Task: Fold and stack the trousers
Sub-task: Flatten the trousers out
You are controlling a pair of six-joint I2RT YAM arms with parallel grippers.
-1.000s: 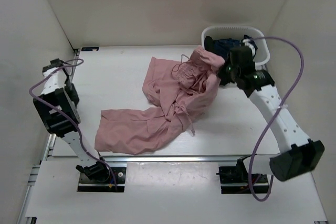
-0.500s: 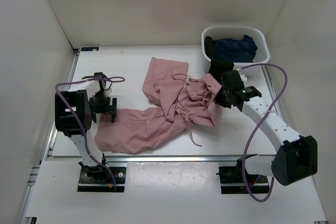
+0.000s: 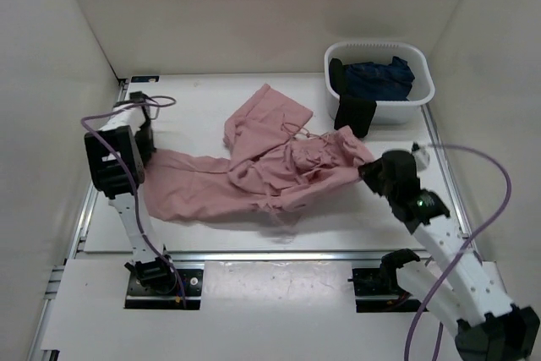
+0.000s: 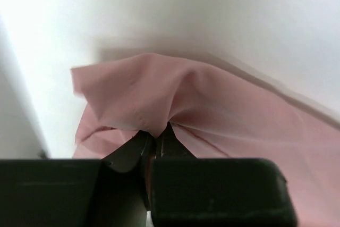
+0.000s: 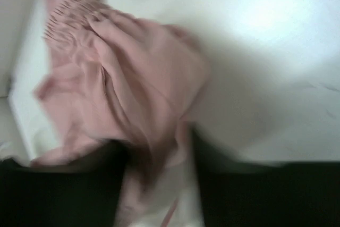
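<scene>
1. Left hand (image 4: pixel 156 141): clenched, fingertips pinching a tuck of pink cloth, i.e. the leg end (image 3: pixel 161 166) of the trousers (image 3: pixel 254 175). It sits at the left edge of the tabletop (image 3: pixel 194 103), w/ the cloth running off to the right.
2. Right hand (image 3: pixel 372 173): right-near side, just beside the gathered waist (image 3: pixel 330 151). Wrist view is too blurred, so can't tell if it's grasping the waist, clenched empty or released. Pink cloth lies just ahead of it.
3. Trousers: on the tabletop, mid-area, btwn the two hands. Long axis runs approx left-right. Leg end points left at the left hand, waist points right toward the right hand. Not flat: wrinkled and bunched round the waist.
4. Other leg (image 3: pixel 266 112): splays toward the far side, out of line w/ the held leg. Garment is a rough Y, not one strip.
5. Key relation, my read: each hand has its own end, left nearer the hem, right nearer the waist. Stretching along that left-right line looks like the way to flatten before any fold. The other leg prob. needs laying onto the held one first.
6. Progress: early. No fold made yet, nothing stacked.
7. Further out: white basket (image 3: pixel 379 45) at far right w/ dark-blue clothes (image 3: pixel 380 80) in it, near the waist end and well apart from the left hand.
</scene>
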